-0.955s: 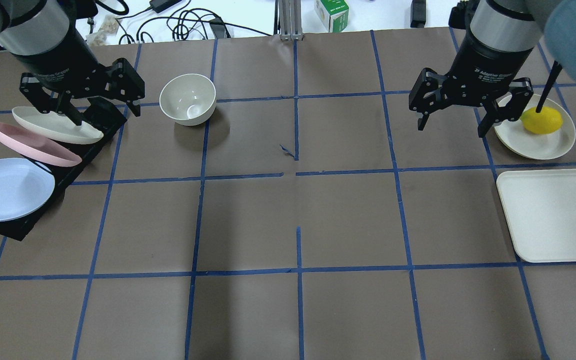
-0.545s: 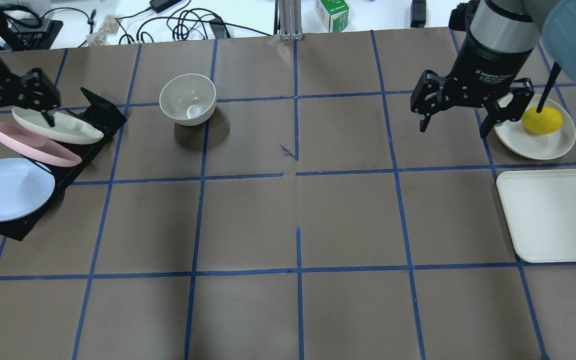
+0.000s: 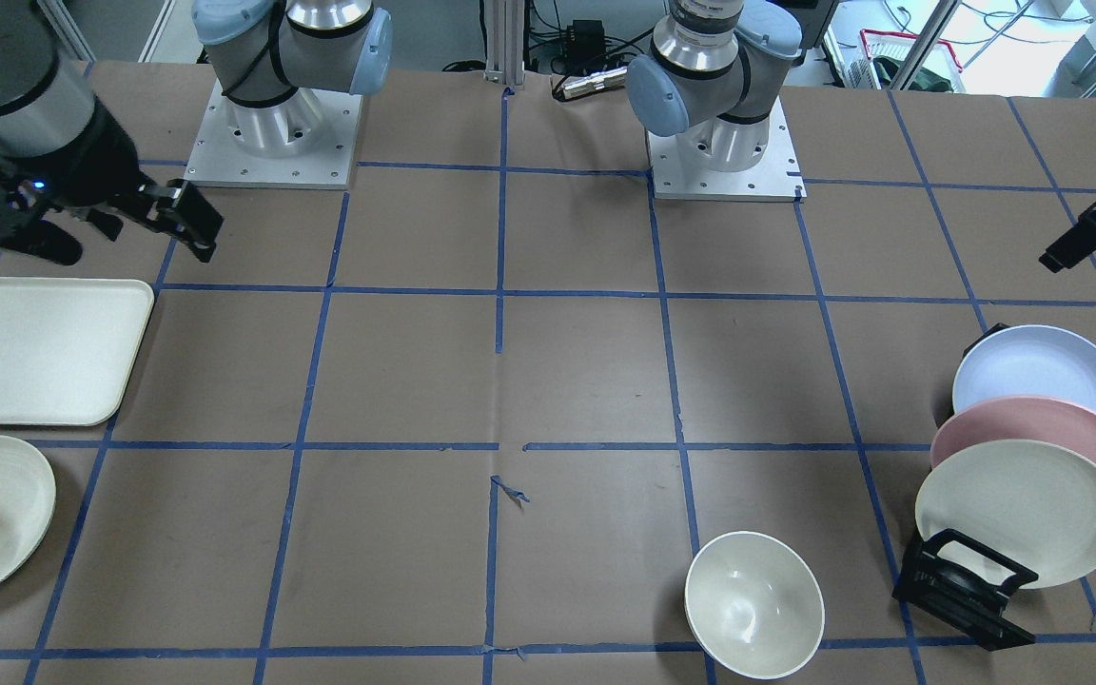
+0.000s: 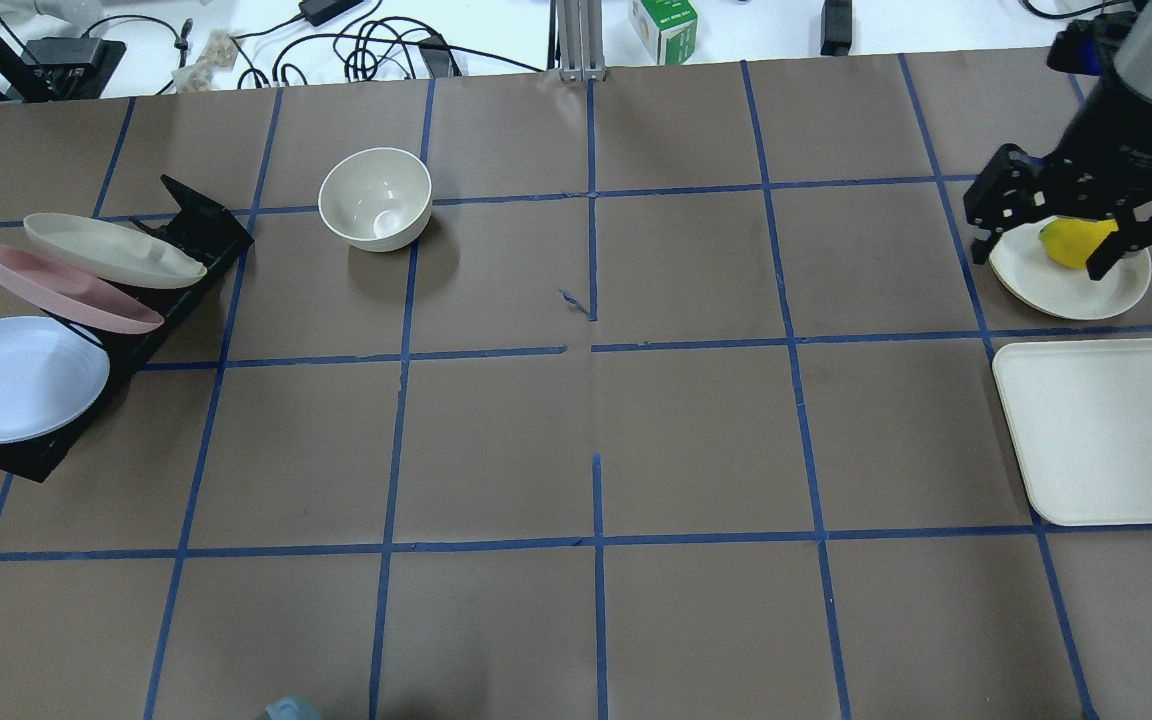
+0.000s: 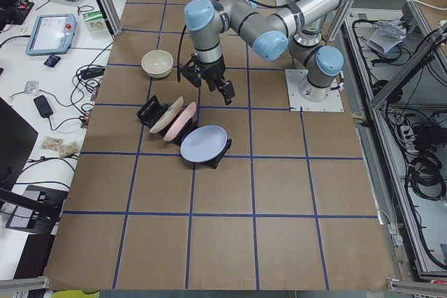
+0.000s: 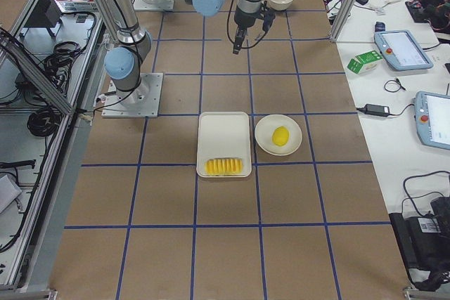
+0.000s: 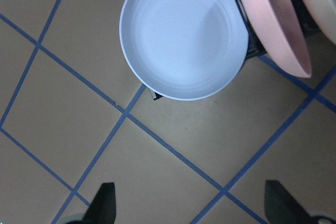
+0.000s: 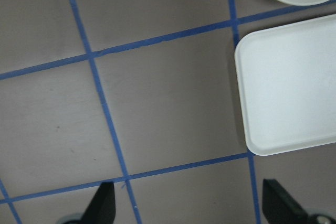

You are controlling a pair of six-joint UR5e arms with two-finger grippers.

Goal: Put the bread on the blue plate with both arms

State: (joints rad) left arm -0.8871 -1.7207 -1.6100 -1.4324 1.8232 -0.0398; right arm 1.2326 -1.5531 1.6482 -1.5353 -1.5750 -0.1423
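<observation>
Bread (image 6: pixel 225 166): ridged loaf, pale cream with orange-yellow stripes. It lies crosswise on the cream-white tray (image 6: pixel 223 135), at the end farthest from table centre. The rest of the tray is bare. Nothing touches the loaf.

Beside the tray, a lemon (image 6: pixel 280 135) sits on a cream plate (image 6: pixel 264 142).

My right gripper (image 4: pixel 1041 262) hangs above the table near that plate, fingers spread wide, nothing between them. Its wrist camera looks down on the tray's bare end.

The blue plate (image 7: pixel 184 35) is pale lavender-blue and matte. It leans tilted in the end slot of a black rack (image 4: pixel 196 225), on the robot's side. A pink plate (image 4: pixel 66 290) and an off-white plate (image 4: pixel 111 250) lean behind it. A white bowl (image 4: pixel 376 198) stands apart on the table.

My left gripper (image 7: pixel 191 205) hovers over the table just beside the blue plate, jaws wide, empty.
</observation>
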